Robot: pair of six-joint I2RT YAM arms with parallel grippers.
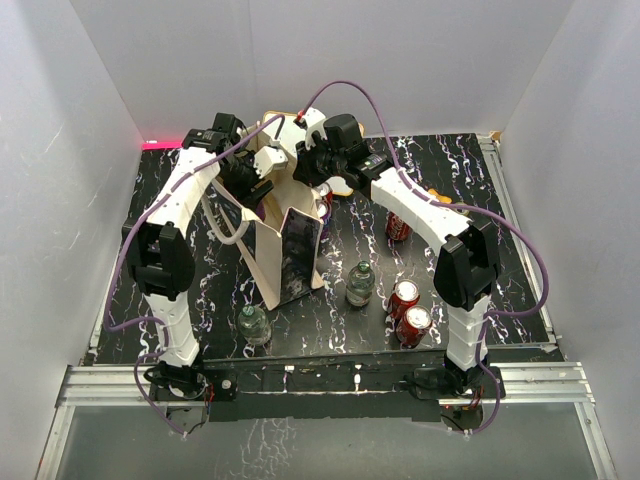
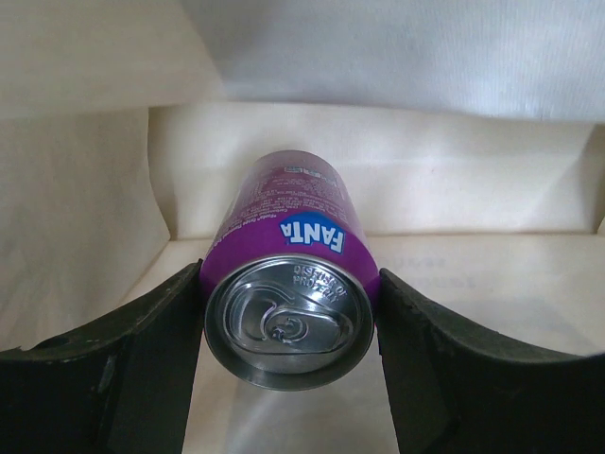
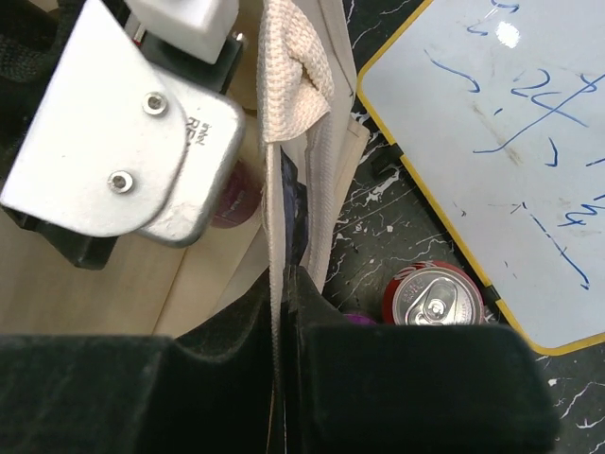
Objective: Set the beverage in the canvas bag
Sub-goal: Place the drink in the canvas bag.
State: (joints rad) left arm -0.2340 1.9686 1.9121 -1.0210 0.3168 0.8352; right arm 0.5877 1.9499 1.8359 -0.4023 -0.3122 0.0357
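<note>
The bag (image 1: 285, 255) stands open on the table (image 1: 335, 328), left of the middle. My right gripper (image 3: 284, 317) is clenched on the cloth of its rim. My left gripper (image 2: 288, 317) is inside the bag, grasping the can (image 2: 288, 274) by its sides, above the bag floor.

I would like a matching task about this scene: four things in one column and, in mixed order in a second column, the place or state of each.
Things:
1. Fanta can
2. canvas bag
3. white board
4. red can

Place or state:
A. blue writing, yellow rim
B. stands on the table beside the board
C. edge pinched by the right end effector
D. gripped by the left end effector

Pairs: 1-D, 2-C, 3-A, 4-B
</note>
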